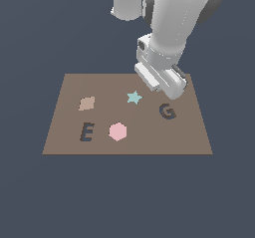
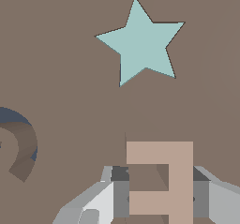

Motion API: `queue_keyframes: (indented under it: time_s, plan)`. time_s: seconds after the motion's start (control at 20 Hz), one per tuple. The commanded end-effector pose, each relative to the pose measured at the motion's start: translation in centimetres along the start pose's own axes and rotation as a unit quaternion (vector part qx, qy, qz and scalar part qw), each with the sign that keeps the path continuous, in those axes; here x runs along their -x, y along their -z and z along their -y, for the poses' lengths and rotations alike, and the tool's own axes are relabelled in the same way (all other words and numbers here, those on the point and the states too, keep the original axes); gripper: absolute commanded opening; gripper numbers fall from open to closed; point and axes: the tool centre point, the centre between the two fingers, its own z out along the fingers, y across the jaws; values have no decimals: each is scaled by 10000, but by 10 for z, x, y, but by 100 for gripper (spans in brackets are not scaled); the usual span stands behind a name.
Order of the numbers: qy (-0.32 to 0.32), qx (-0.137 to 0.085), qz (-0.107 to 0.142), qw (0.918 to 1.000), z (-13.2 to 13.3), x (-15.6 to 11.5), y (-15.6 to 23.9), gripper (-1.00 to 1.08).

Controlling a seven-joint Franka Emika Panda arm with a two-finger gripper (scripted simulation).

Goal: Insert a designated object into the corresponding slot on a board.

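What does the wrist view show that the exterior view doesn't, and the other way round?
Only the wrist view shows the tan E block between the gripper fingers, apparently clamped. Only the exterior view shows the E slot, tan diamond, pink hexagon and the whole G recess. Both show the board, the teal star, and the gripper over the board's far side.

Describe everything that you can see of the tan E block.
The E block shows only in the wrist view; in the exterior view the arm hides it. It is a flat-faced, matte tan letter E with a straight spine and arms, its lower part cut by the picture's edge. It sits between the fingers of the tool, which press it from both sides. It is over the bare brown board, near the teal star. Whether it touches the board, I cannot tell.
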Motion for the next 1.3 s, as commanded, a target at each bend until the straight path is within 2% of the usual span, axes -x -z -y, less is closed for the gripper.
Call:
queue_keyframes:
  time_s: [0.0, 0.35, 0.65, 0.95, 1.25]
  plan:
    - [150, -1, -1, 9999, -3, -9, 0, -100]
    - [748, -2, -2, 9972, -14, -43, 1, -100]
    - [1445, -2, -2, 9895, -21, -84, 2, -100]
    - [2226, -1, -3, 9749, -22, -133, 3, -100]
    - [3013, -1, -4, 9535, -13, -181, 4, -100]
